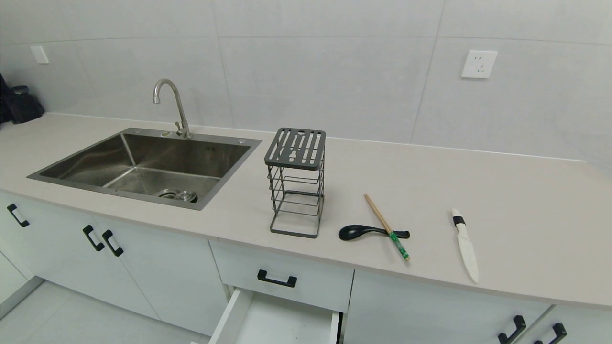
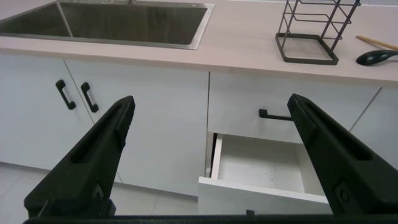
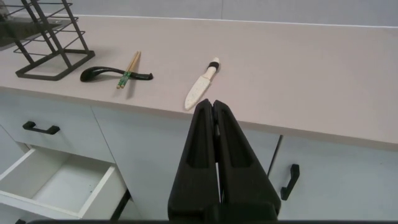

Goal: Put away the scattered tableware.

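Note:
A black spoon [image 1: 370, 232] lies on the counter, with wooden chopsticks [image 1: 387, 227] resting across its handle. To its right lies a white knife [image 1: 465, 244] with a black band. A dark wire utensil rack [image 1: 296, 181] stands left of the spoon. My left gripper [image 2: 211, 112] is open, held in front of the cabinets, above counter height. My right gripper [image 3: 212, 115] is shut with nothing in it, in front of the counter edge just short of the knife [image 3: 203, 91]. The right wrist view also shows the spoon [image 3: 102, 74], the chopsticks [image 3: 129, 70] and the rack [image 3: 46, 40].
A steel sink [image 1: 143, 165] with a faucet [image 1: 172, 105] sits at the counter's left. Below the counter a white drawer [image 1: 277, 320] stands pulled out, empty inside; closed cabinet doors with black handles flank it. A wall socket [image 1: 479, 64] is at the back right.

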